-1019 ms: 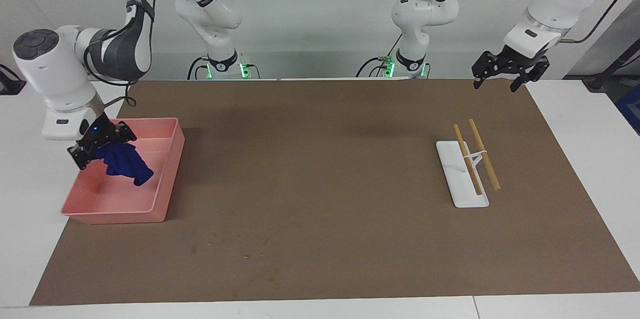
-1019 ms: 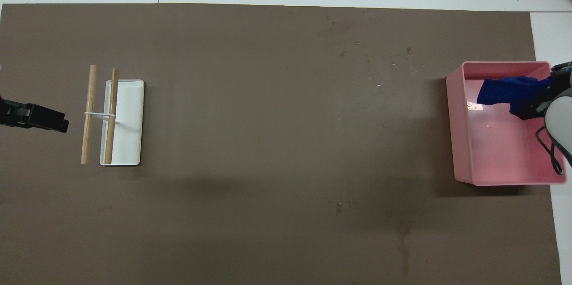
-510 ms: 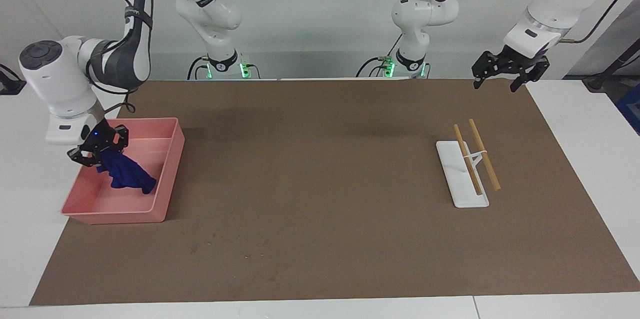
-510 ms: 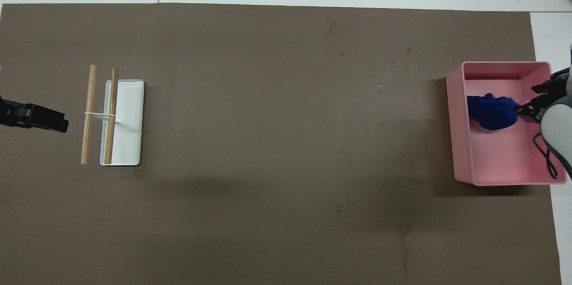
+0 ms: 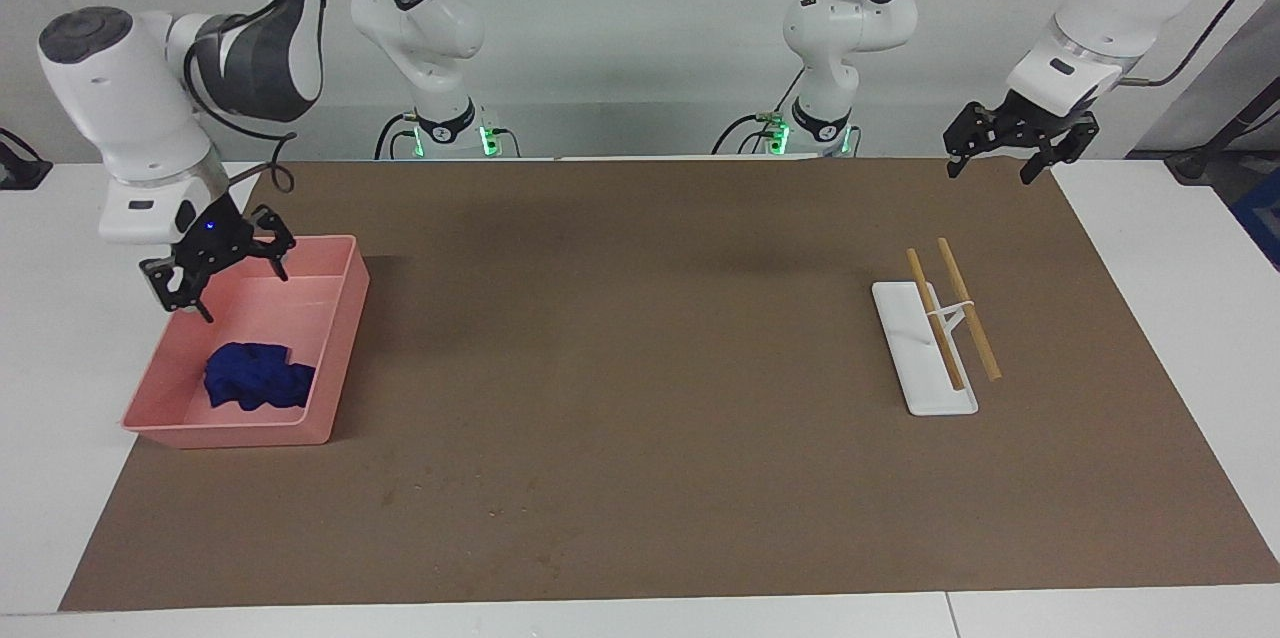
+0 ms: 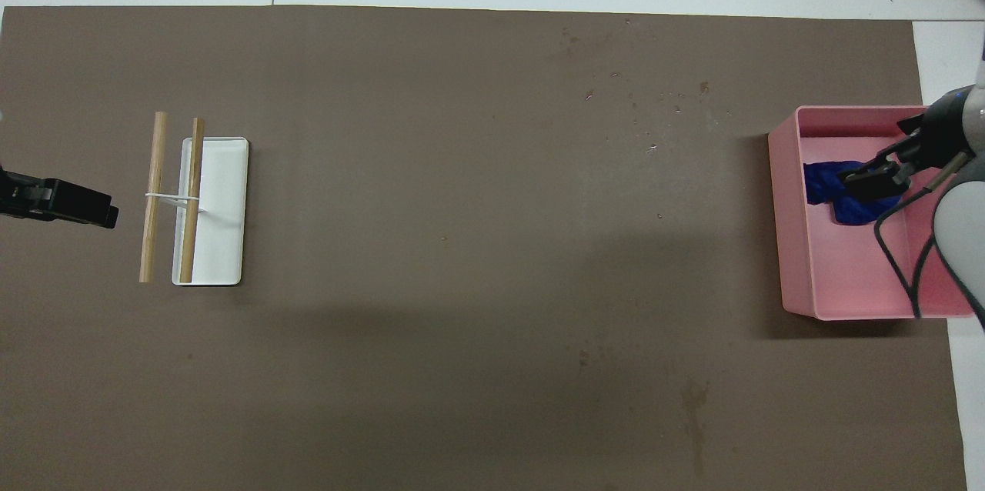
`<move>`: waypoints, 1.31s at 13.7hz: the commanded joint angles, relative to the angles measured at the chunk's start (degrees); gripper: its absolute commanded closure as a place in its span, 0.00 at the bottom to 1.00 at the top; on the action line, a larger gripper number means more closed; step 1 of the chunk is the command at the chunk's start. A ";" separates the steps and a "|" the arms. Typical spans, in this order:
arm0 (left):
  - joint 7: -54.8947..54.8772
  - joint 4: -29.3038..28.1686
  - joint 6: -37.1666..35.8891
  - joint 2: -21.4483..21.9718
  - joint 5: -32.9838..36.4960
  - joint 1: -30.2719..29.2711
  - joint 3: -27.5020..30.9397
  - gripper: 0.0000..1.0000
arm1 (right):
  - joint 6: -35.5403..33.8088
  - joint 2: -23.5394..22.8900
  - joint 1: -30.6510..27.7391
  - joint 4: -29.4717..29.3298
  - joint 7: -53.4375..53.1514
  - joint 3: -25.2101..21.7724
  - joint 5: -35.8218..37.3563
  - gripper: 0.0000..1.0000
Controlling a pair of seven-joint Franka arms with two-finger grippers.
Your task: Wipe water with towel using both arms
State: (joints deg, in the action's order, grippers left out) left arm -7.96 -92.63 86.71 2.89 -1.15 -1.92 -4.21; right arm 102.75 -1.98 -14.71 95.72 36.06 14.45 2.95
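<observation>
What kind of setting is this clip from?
Probably a robotics lab bench: two table-mounted arms, a brown mat on white tabletops, and staged props, a pink bin and white tray.

Pink bin [image 5: 340,338]; 2 wooden sticks [image 5: 952,316] across white tray [image 5: 925,378].

White jointed arms [image 5: 130,128] with black bands, black cables, black clawed grippers, green base lights.

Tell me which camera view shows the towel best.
The facing view: the whole towel lies crumpled in the pink bin, with the open right claw clear above it. In the overhead view that claw covers part of the towel.
</observation>
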 commanded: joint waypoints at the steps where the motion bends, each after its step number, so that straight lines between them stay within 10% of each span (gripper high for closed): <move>1: 0.31 -1.50 -0.40 1.50 -0.61 -0.28 -0.10 0.00 | -4.39 0.74 2.13 -2.20 -10.88 1.10 -0.93 0.00; 8: 0.31 -1.50 -0.40 1.50 -0.61 -0.28 -0.10 0.00 | -8.44 2.86 2.76 -2.64 -30.52 4.80 -7.44 0.00; 11: 0.31 -1.50 -0.40 1.50 -0.52 -0.28 -0.10 0.00 | -9.40 2.69 14.40 -4.38 -31.04 -4.12 -4.55 0.00; 18: 0.31 -1.50 -0.40 1.50 -0.52 -0.28 -0.10 0.00 | -14.13 2.68 16.29 -4.76 -31.66 -5.31 -3.48 0.00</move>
State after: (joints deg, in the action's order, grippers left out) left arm -7.96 -92.63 86.71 2.89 -1.15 -1.92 -4.21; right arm 91.55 0.72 1.10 91.15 5.56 9.49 -1.11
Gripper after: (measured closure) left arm 0.000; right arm 0.000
